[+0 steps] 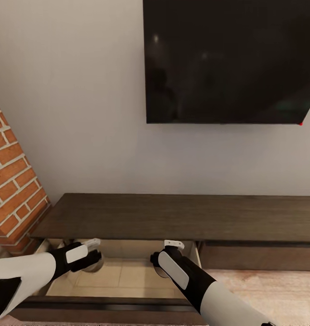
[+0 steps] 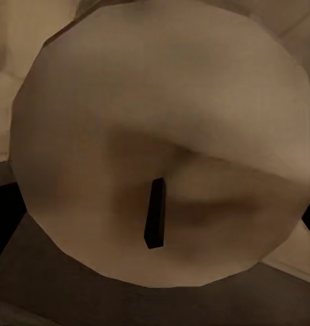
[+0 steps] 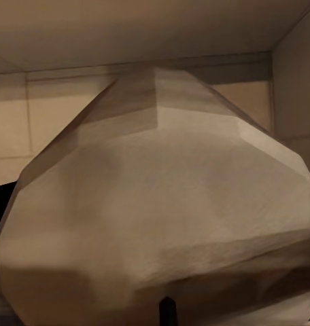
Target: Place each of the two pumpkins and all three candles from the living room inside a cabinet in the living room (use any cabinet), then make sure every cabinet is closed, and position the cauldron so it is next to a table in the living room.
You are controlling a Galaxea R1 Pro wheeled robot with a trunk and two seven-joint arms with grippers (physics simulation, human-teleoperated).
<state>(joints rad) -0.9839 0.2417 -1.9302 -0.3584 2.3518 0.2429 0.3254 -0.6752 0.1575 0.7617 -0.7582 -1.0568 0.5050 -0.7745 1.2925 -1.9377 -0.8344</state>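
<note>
Both grippers, the left gripper (image 1: 92,254) and the right gripper (image 1: 166,257), hung inside the open drawer (image 1: 123,276) of the long dark cabinet (image 1: 173,217), each apparently clamped on a beige candle, the left candle (image 2: 162,142) showing its wick and the right candle (image 3: 155,204) likewise close to its camera. Whether either candle touched the drawer floor could not be told. The step in hand was judged to be stowing candles; next, both needed lowering, releasing and the drawer shutting.

Both arms wear glossy white shells on the forearms, turning to black casing toward the wrists; each black wrist carries a pale grey oblong panel, and the fingertips look black
</note>
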